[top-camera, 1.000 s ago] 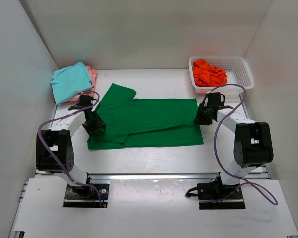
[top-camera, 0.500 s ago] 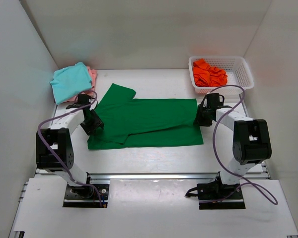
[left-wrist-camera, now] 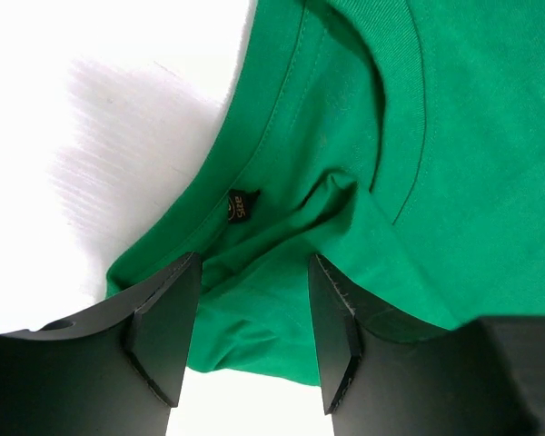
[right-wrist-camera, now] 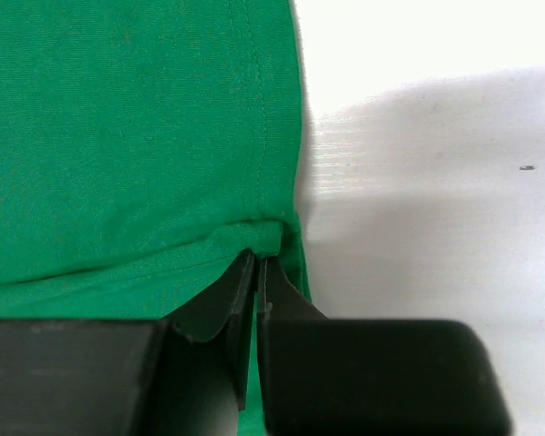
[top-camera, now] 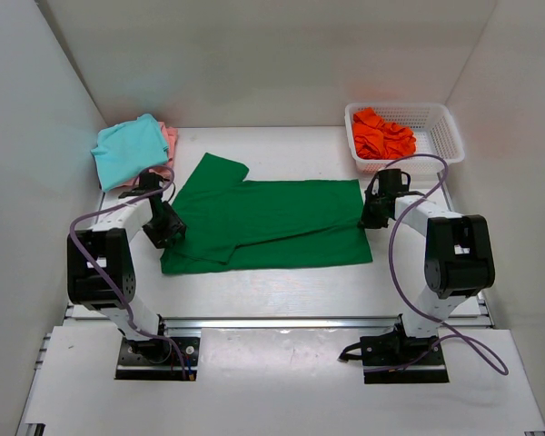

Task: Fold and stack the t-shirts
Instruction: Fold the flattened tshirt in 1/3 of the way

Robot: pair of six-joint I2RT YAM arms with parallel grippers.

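A dark green t-shirt (top-camera: 272, 222) lies flat mid-table, its collar end to the left and one sleeve pointing to the back. My left gripper (top-camera: 166, 227) is open at the collar end; in the left wrist view its jaws (left-wrist-camera: 254, 272) straddle rumpled green cloth (left-wrist-camera: 454, 136) near the size label (left-wrist-camera: 239, 205). My right gripper (top-camera: 371, 216) sits at the shirt's right hem. In the right wrist view it (right-wrist-camera: 257, 259) is shut on a pinched fold of the green hem (right-wrist-camera: 118, 136). A teal t-shirt (top-camera: 130, 150) lies folded on a pale pink one (top-camera: 170, 136) at far left. A bright orange t-shirt (top-camera: 381, 134) is crumpled in the basket.
The white mesh basket (top-camera: 440, 136) stands at the far right corner. White walls close in the table on the left, back and right. A metal rail (top-camera: 282, 321) runs along the near edge in front of the arm bases.
My right gripper has closed onto the green shirt's hem after standing open. The left gripper has shifted slightly left along the collar end, still open.
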